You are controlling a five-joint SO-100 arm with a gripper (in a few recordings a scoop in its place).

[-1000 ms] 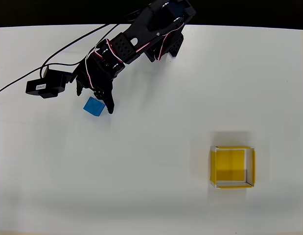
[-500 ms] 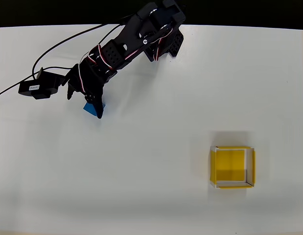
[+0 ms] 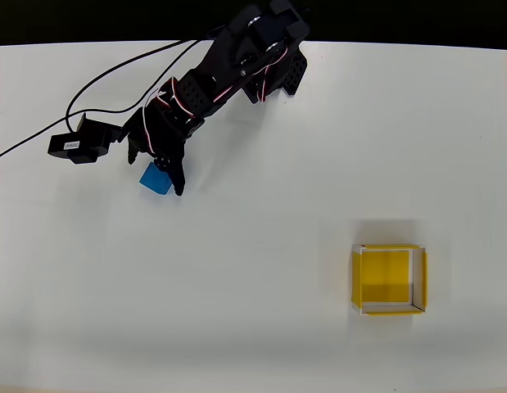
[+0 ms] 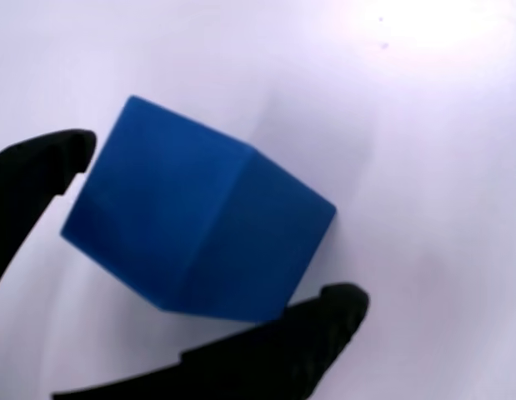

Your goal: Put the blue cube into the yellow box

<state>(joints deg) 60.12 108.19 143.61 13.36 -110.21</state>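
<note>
White matte table (image 3: 261,221): black gripper (image 4: 212,250) straddles matte blue cube (image 4: 195,225)

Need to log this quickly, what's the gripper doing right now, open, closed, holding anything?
Gripper: open, fingers on either side of the blue cube, not clamped on it.

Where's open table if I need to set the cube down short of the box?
Bare white table runs from the blue cube to the yellow box, and all along the bottom. It is crowded at upper left: arm, cable and gripper, jaws flanking the cube.
</note>
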